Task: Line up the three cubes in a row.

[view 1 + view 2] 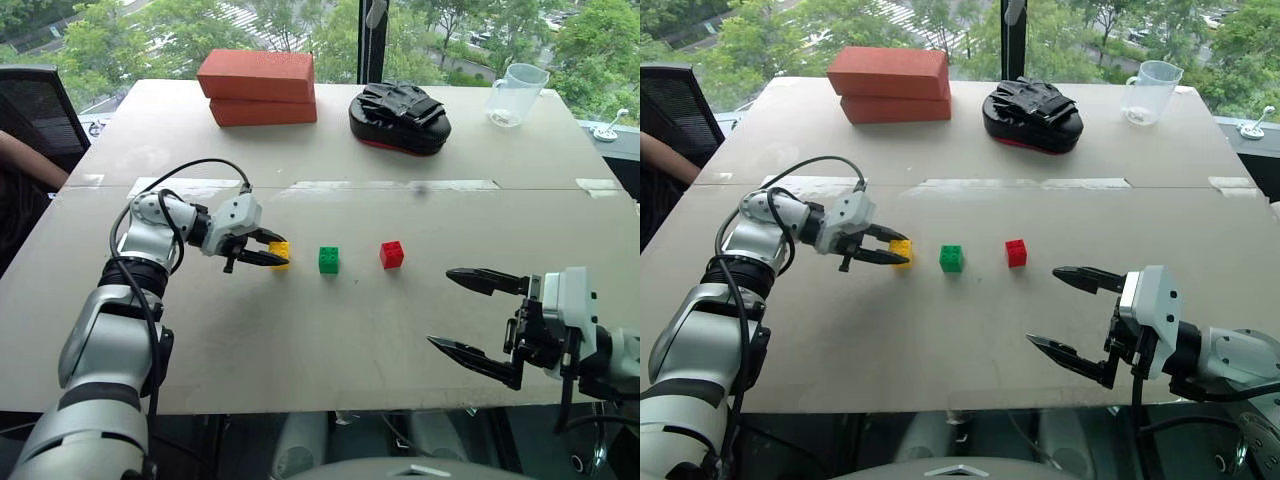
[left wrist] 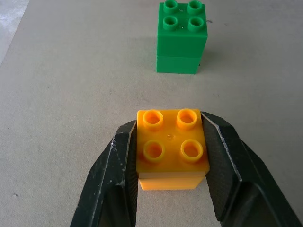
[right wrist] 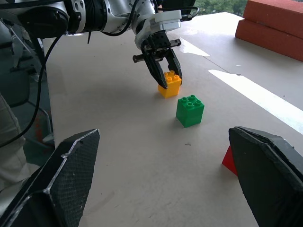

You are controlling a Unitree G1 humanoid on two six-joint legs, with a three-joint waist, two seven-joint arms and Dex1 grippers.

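While the left gripper (image 2: 173, 156) clamps the yellow cube (image 2: 172, 147) beside the green cube (image 1: 328, 259), release squarely, in line with green and red cube (image 1: 391, 254); right gripper (image 1: 480, 320) spread wide.

Looks like a robot test space in an upper-floor office: a plain beige table (image 1: 330, 330) against big windows (image 1: 150, 30) over treetops, an office chair (image 1: 35, 105) at the table's left edge, red-orange bricks (image 1: 258, 87) near its far edge.

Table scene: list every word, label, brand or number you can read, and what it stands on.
None can be read.
Clear plastic measuring jug: faint marks on its wall, too small to read.
Yellow studded plastic cube, green studded plastic cube, red studded plastic cube: no lettering visible.
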